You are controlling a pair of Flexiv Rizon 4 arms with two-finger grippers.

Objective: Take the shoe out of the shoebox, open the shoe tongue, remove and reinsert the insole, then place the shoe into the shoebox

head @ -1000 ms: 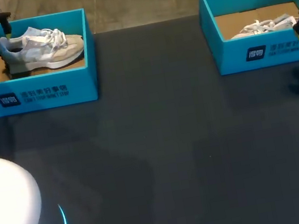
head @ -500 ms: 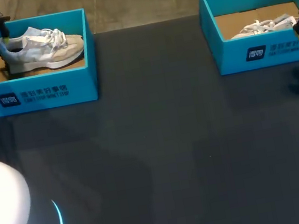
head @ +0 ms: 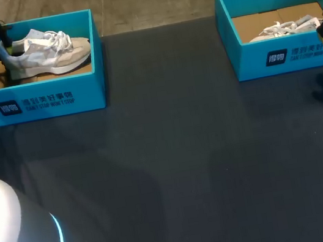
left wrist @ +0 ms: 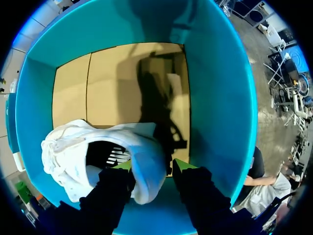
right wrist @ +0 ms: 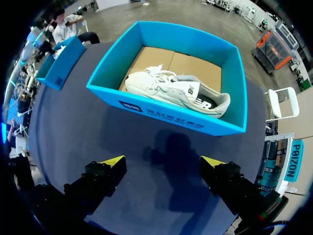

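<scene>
Heel first looks like the right approach here. Your left claw (left wrist: 151,165) hangs inside the left shoebox (left wrist: 222,98), close to one end wall. Its yellow tips are apart and straddle the back of the shoe (left wrist: 93,147). One tip seems to sit in the collar opening, and the other is outside the heel with what looks like a thin gap, so nothing is gripped yet. The shoe stands on its sole on that box's cardboard floor, toe toward the opposite end wall.

Before you squeeze, go deep enough that the tips take the stiff heel cup and not just the soft padded rim, which I expect would fold and slip. Held at one end, the toe will probably droop. Lift straight up until the whole sole is above the box's walls, and only then carry the shoe out over the surface (head: 173,156). The box looks light, so if the toe catches a wall it may drag along.

Your right claw (right wrist: 161,164) is spread wide and empty, over the surface well away from the left shoebox. Leave it there until the shoe is out.
</scene>
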